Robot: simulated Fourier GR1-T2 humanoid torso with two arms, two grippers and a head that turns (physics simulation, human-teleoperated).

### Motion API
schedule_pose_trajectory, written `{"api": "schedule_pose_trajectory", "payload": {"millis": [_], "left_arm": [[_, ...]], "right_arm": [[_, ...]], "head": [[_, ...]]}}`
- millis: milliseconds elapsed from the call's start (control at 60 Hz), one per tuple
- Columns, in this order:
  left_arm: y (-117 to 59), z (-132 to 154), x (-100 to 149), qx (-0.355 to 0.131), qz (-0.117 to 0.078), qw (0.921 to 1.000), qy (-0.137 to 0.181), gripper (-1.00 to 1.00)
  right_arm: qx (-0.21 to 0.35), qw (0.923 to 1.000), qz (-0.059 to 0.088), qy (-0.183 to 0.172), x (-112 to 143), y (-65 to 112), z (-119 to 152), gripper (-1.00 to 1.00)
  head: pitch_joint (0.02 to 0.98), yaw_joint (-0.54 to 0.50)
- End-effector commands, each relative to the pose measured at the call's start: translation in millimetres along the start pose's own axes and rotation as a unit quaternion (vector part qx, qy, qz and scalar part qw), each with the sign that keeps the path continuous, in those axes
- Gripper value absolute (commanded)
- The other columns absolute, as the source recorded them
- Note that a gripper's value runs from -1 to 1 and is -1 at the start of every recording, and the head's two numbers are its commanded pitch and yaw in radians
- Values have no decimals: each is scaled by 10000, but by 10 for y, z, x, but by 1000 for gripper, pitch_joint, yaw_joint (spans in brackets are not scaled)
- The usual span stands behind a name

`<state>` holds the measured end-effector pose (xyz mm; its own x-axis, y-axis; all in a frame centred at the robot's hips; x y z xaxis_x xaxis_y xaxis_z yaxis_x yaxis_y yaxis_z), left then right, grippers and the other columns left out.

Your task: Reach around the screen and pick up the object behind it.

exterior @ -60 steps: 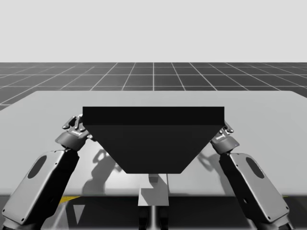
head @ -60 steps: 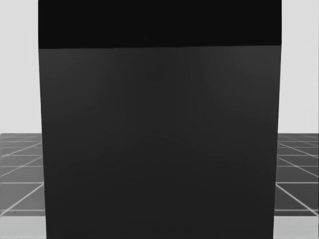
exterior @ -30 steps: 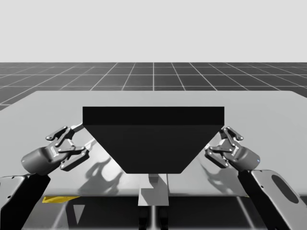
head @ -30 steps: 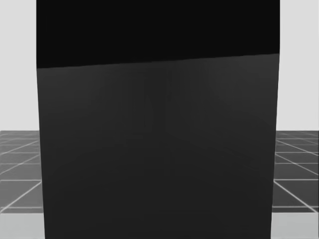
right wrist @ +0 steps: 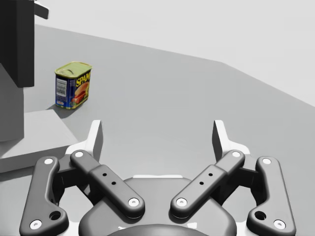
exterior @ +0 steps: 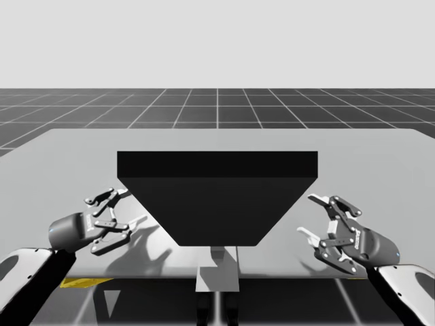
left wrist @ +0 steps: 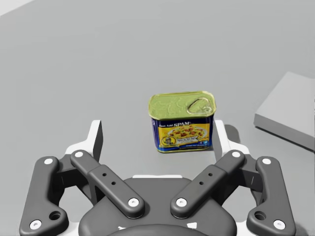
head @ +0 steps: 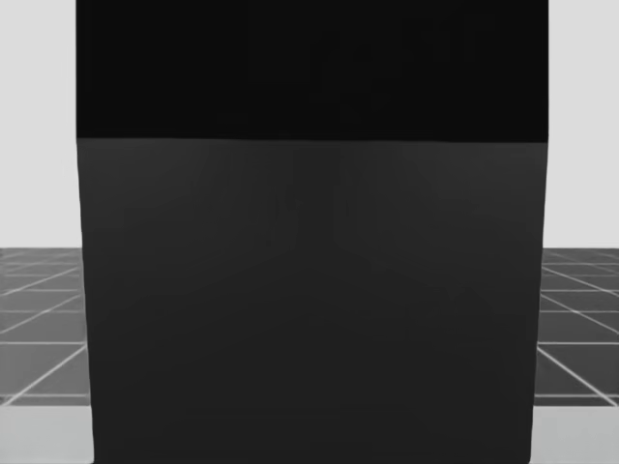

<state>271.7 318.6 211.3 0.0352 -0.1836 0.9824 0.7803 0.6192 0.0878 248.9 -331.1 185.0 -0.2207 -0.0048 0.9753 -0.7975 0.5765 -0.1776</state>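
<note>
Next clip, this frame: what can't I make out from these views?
- Head view: the dark screen blocks what stands behind it.
- High view: the screen hides the strip of table behind it.
- Left wrist view: the far side of the blue rectangular can is turned away.

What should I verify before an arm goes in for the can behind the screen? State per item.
1. Target found: ok. The blue rectangular can stands pull-tab side up on the table, just ahead of the left gripper.
2. Left gripper open: ok, nothing between its fingers.
3. Right gripper open: ok. The can is farther from it, beside the screen.
4. Can centred on the left gripper: not ok, it sits toward one finger.
5. Head view sightline to the can: not ok, the screen blocks it.
6. Left arm clearance from the screen: cannot tell.
</note>
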Motion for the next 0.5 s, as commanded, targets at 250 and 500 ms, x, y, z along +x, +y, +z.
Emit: {"api": "schedule_pose_trajectory", "payload": {"millis": [250, 500], "left_arm": [[22, -522, -161, -336, 95, 9990, 274, -1000], [-112, -842, -291, -621, 91, 9967, 518, -1000]], "right_arm": [[459, 9989, 4, -69, -52, 111, -98, -1000], [563, 9984, 62, -90, -27, 151, -134, -1000]], "head": [[116, 22], [123, 22]]}}
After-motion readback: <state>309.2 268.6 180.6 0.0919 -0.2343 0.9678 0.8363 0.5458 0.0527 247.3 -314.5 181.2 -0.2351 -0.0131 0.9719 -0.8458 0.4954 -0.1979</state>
